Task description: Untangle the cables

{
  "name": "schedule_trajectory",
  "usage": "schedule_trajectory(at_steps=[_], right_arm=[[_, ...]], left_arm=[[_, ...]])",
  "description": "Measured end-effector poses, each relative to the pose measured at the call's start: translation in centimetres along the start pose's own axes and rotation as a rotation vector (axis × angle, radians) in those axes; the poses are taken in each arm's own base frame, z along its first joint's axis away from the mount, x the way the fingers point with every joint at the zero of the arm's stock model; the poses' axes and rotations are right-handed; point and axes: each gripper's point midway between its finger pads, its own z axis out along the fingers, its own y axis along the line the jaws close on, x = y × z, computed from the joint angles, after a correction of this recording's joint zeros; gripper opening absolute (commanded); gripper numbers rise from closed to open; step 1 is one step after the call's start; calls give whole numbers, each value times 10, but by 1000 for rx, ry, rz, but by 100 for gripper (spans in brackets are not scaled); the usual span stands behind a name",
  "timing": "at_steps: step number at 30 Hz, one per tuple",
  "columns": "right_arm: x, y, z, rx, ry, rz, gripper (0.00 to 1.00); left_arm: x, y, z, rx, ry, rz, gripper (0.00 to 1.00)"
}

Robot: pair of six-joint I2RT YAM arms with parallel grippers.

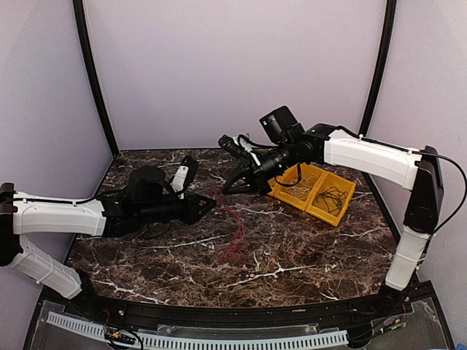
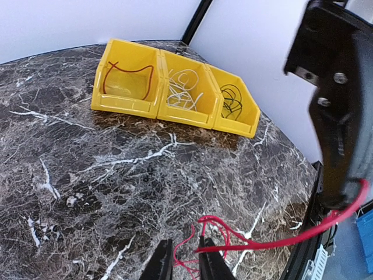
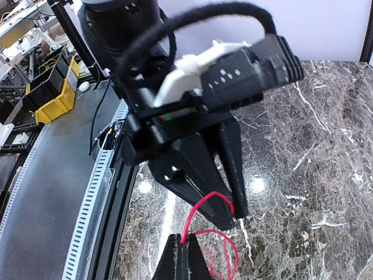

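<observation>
The right gripper (image 3: pixel 185 242) is clenched on the red cable (image 2: pixel 315 231): its fingers meet with no gap, and the wire comes out at their tips. The left gripper (image 2: pixel 185 245) has its jaws a little apart. The same cable runs through that gap and lies against one finger, but it is not pinched.

From above, the two grippers meet nose to nose over the middle of the table (image 1: pixel 146 255). The right one sits at about 1 o'clock from the left, close beside it. A short stretch of red cable spans between them off the surface. The rest drops toward 6 o'clock and lies on the marble in loose loops.

The left arm reaches in from 9 o'clock, well above the table. The right arm reaches in from 3 o'clock.

Three yellow bins (image 2: pixel 180 114) stand joined in a row at 2 o'clock on the table, just behind the right gripper. In the left wrist view they hold, from 9 to 3 o'clock, a second red wire (image 2: pixel 152 76), a white cable (image 2: pixel 183 90) and a black cable (image 2: pixel 232 102), each coiled in its own compartment.
</observation>
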Motion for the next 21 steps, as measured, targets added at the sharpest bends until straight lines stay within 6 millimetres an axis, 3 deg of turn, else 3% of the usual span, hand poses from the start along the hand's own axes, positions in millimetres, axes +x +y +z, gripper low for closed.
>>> schedule_trajectory(at_steps=[9,16,21], right_arm=[[-16,18,-12,-34,-39,-26,0],[-29,35,-25,-50,-68,-56,0],[-43,51,-39,-53,-98,-98,0]], left_arm=[[-18,9,25,-2,-153,-85,23],[-17,16,64,12,-188,-140,23],[-15,25,77,-5,-225,-180,23]])
